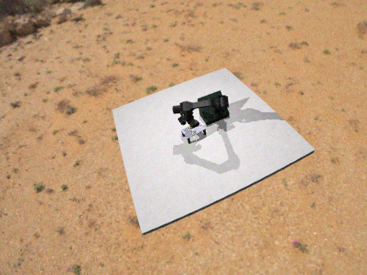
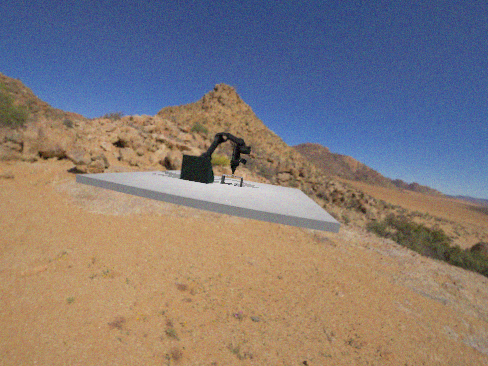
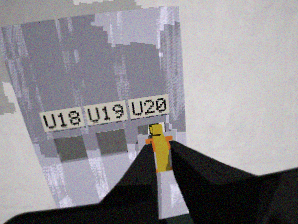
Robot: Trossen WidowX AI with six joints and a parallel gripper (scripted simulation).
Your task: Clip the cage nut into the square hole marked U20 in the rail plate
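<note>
Gripper [image 1: 193,124] [image 2: 234,171] [image 3: 160,149] fingers are drawn nearly together and clamped on the cage nut [image 3: 162,156], the yellow piece with orange edges at the lower centre of the wrist view. Its upper end lies against the U20 hole [image 3: 143,131] in that view, just below the U20 label [image 3: 149,107]. The U19 hole [image 3: 111,141] and U18 hole [image 3: 71,149] sit to the left, each under its own label, with no nut showing in them.

At the centre of the top view, the arm [image 1: 199,104] [image 2: 219,139] reaches left from its base and bends down over the rail plate [image 1: 186,133] [image 3: 100,65]. The exterior view has the wrist pointing down there too, too small to show the nut.

Picking up looks done; the step in hand seems to be hooking the wings through U20. Whether they have passed the edges cannot be told, as the fingers and the nut's body cover much of the opening. The next move calls for keeping the squeeze, checking alignment and seating the wings if they are short of the hole. Only then should the fingers part and lift straight away; an early release could leave the nut tilted or loose.
</note>
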